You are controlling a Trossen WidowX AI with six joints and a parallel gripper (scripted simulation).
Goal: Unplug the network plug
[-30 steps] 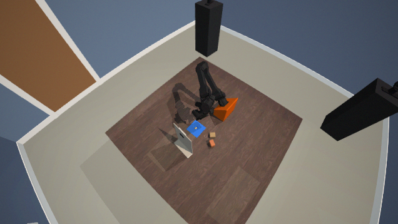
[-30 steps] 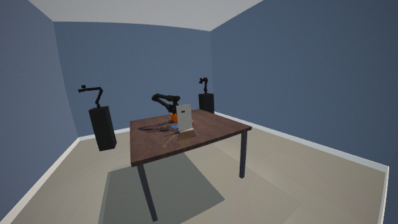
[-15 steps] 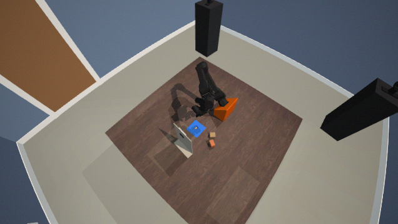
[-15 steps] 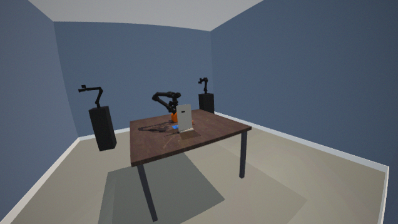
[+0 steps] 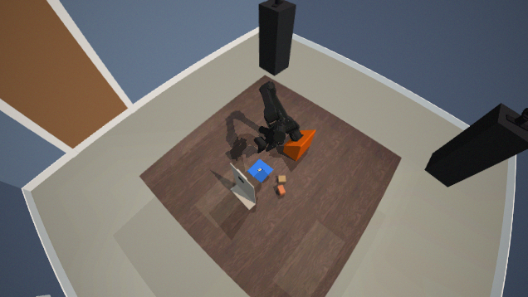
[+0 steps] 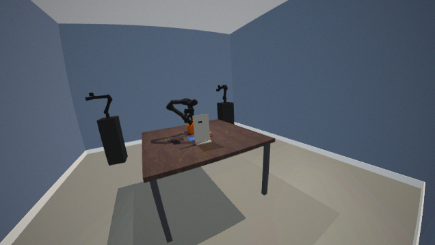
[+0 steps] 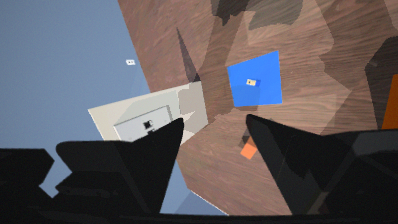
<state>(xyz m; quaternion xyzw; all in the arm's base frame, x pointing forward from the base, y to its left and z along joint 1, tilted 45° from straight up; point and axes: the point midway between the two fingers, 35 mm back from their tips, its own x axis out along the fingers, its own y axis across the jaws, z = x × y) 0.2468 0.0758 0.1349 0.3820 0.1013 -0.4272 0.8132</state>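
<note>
The small pale plug (image 5: 260, 169) (image 7: 256, 82) lies on the blue marked square (image 5: 260, 163) (image 7: 239, 75), near its middle. The upright panel (image 5: 247, 188) (image 6: 202, 131) (image 7: 192, 100) stands beside the square, and its socket (image 7: 148, 124) shows as a dark opening with no plug in it. My gripper (image 7: 214, 120) is open and empty, its fingers well apart. It hangs above the table, back from the square and the panel, and touches neither. In the top view the fingertips are too small and dark to tell apart.
An orange wedge-shaped block (image 5: 300, 145) (image 6: 190, 129) stands close beside and below the arm; whether they touch is unclear. A tan cube (image 5: 281, 179) and an orange-pink cube (image 5: 281, 190) (image 7: 248, 151) lie near the square, on the side away from the panel.
</note>
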